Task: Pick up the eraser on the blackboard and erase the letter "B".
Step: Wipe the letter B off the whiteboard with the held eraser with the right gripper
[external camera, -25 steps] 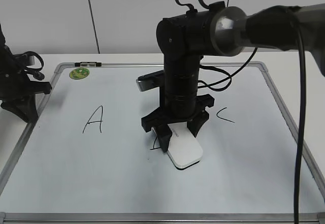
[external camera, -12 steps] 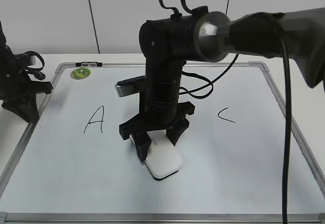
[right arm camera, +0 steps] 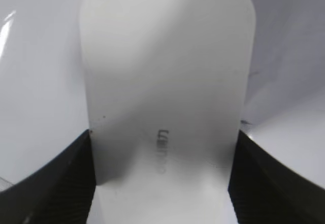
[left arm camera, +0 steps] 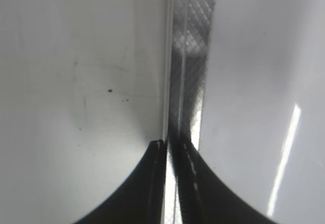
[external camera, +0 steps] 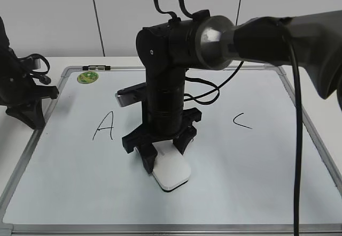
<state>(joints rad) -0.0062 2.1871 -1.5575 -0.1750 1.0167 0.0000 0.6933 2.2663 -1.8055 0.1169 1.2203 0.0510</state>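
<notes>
— Where, exactly, from the letter A?
— Just right of it: eraser flat on blackboard, pinched by right gripper.
— And left gripper?
— Closed on the board's left frame.

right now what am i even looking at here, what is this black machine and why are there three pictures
It is a robot with two arms, each ending in a two-fingered end effector. The wide picture comes from a camera in front of the table; the other two come from cameras on each wrist.

On the table lies a whiteboard with a handwritten "A" and "C", and a small green magnet near its far left corner.

The right end effector points down and grips a white eraser flat on the board; its wrist picture shows the eraser between the dark fingers.

The left end effector is shut, gripping the board's left frame edge.
</notes>
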